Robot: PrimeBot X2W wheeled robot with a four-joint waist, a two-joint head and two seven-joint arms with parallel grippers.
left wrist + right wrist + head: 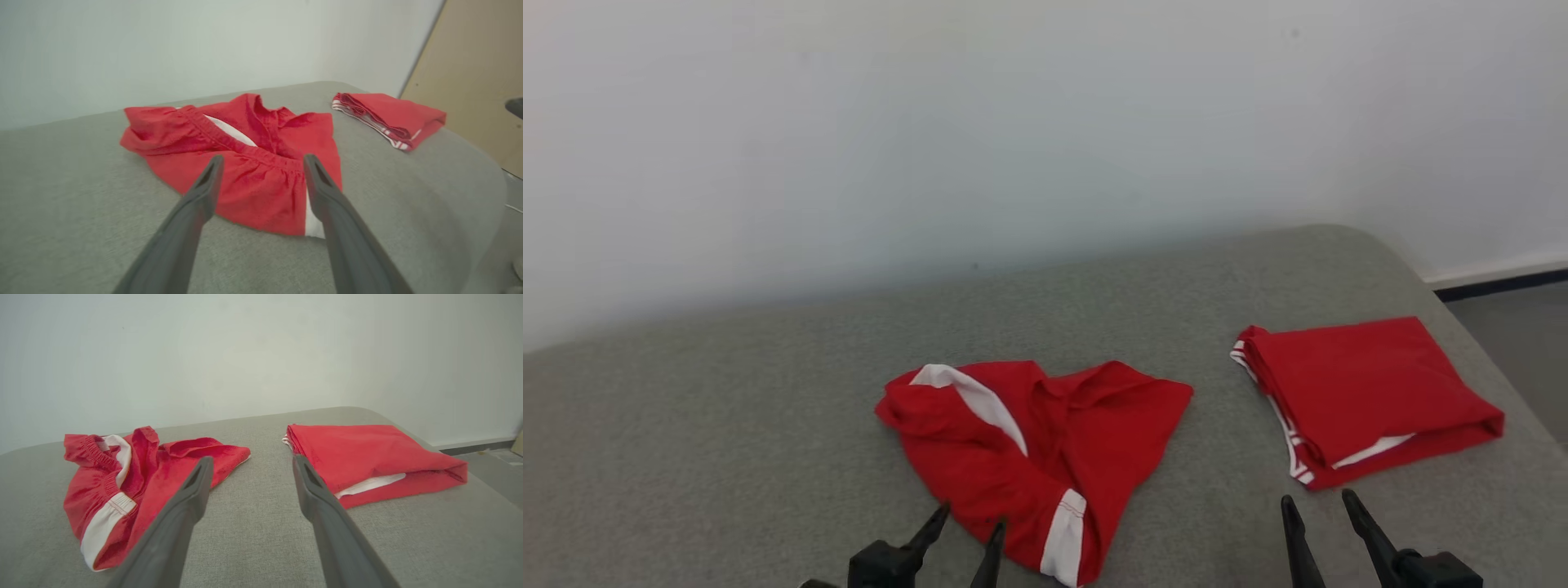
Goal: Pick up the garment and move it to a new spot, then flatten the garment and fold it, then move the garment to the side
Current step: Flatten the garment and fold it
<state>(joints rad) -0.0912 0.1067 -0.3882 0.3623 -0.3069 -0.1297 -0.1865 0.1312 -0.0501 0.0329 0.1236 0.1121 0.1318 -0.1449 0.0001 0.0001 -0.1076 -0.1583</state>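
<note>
Dark tips of the left gripper and right gripper rise from the head view's bottom edge, both pairs spread and empty. The left's are at the near edge of the crumpled red garment mid-way across the grey padded surface, the right's just short of a folded red garment. Left wrist view: parted fingers frame that crumpled garment's gathered waistband — right wrist view: parted fingers point at bare grey between the two garments.
</note>
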